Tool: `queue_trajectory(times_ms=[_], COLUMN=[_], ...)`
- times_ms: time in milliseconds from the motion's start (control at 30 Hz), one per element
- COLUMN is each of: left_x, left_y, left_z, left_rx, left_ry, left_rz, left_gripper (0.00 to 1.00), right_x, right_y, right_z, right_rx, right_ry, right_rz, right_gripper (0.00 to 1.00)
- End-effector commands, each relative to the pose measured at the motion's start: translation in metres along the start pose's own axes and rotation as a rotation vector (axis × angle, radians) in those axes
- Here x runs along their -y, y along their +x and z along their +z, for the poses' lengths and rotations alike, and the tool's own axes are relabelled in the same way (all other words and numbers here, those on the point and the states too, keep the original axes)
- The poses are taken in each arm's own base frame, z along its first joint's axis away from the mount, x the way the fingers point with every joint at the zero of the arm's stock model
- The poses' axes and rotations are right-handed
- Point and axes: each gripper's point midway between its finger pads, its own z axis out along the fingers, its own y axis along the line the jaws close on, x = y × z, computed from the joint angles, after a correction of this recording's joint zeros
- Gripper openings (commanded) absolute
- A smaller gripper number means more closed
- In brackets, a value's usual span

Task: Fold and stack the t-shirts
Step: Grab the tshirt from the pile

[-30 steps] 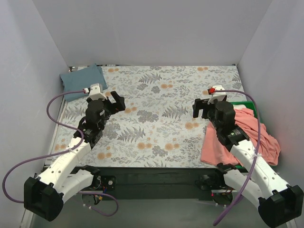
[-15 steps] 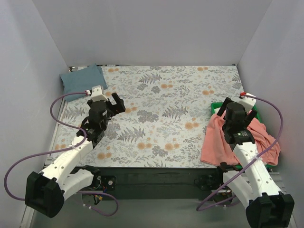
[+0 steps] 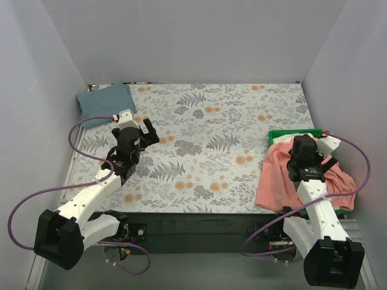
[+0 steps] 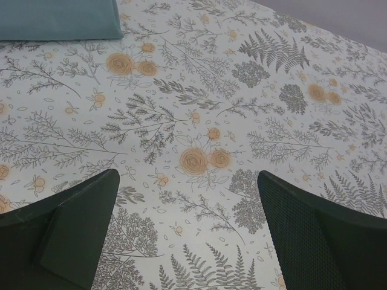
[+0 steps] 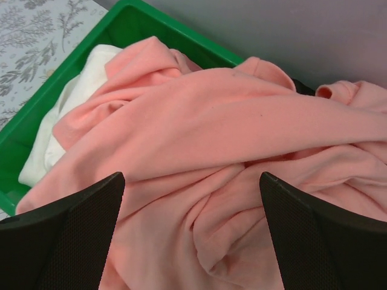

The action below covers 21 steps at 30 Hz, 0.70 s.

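Pink t-shirt (image 3: 283, 179) is seen crumpled over the green bin (image 3: 291, 133) at the right edge of the floral cloth (image 3: 205, 121), with a white garment (image 5: 68, 115) tucked beneath it. The blue-grey t-shirt (image 3: 104, 101) is laid flat at the far left corner. The right gripper (image 5: 190, 179) is held open just above the pink t-shirt; the left gripper (image 4: 187, 175) is spread open over the floral cloth

Pale grey-lilac walls (image 3: 193, 36) plain, closing in back, left, right. Bench (image 3: 199, 220) fills floor of enclosure, near edge dark. Floral cloth (image 3: 205, 115) over top: grey ferns, orange blooms on off-white. Light soft, even; shadows faint.
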Motion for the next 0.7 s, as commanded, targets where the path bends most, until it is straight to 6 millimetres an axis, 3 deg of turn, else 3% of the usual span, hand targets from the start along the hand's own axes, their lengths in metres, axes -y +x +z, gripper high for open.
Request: queue_trajectory(times_ms=[0,67,167,200,233,300,400,433,500,533,667], left_x=[-0.009,-0.010,-0.010,-0.010,-0.011,-0.012,-0.011,-0.011,-0.010,-0.009,-0.005], left_y=[-0.010,-0.008,-0.006,-0.004,-0.004,-0.004,-0.006,-0.008,-0.009,-0.011,-0.013], left_z=[0.003,0.005,0.008,0.009,0.009,0.009,0.007,0.005,0.003,0.002,0.000], left_rx=[0.040,0.037,0.028,0.023,0.021,0.022,0.028,0.035,0.040,0.047,0.048], left_ry=[-0.057,-0.063,-0.066,-0.070,-0.072,-0.077,-0.071,-0.068,-0.059,-0.054,-0.029], left_rz=[0.007,0.010,0.016,0.019,0.020,0.019,0.011,0.007,0.004,-0.003,-0.013], left_gripper=[0.98,0.98,0.98,0.98,0.98,0.98,0.98,0.98,0.98,0.98,0.98], right_x=[0.009,0.011,0.003,0.002,0.000,0.000,0.000,-0.001,0.001,0.004,0.014], right_y=[0.006,0.016,0.032,0.034,0.035,0.030,0.003,-0.017,-0.039,-0.061,-0.109], right_z=[0.006,0.012,0.016,0.016,0.016,0.014,0.004,-0.005,-0.015,-0.026,-0.051], right_rx=[-0.023,-0.061,-0.128,-0.137,-0.147,-0.135,-0.066,-0.018,0.031,0.086,0.207], right_ry=[0.058,0.068,0.030,0.026,0.017,0.010,-0.017,-0.041,-0.056,-0.066,-0.082], right_rz=[0.048,0.051,0.043,0.040,0.034,0.038,0.085,0.113,0.137,0.167,0.212], right_gripper=[0.98,0.98,0.81,0.70,0.38,0.02,0.01,0.01,0.01,0.01,0.01])
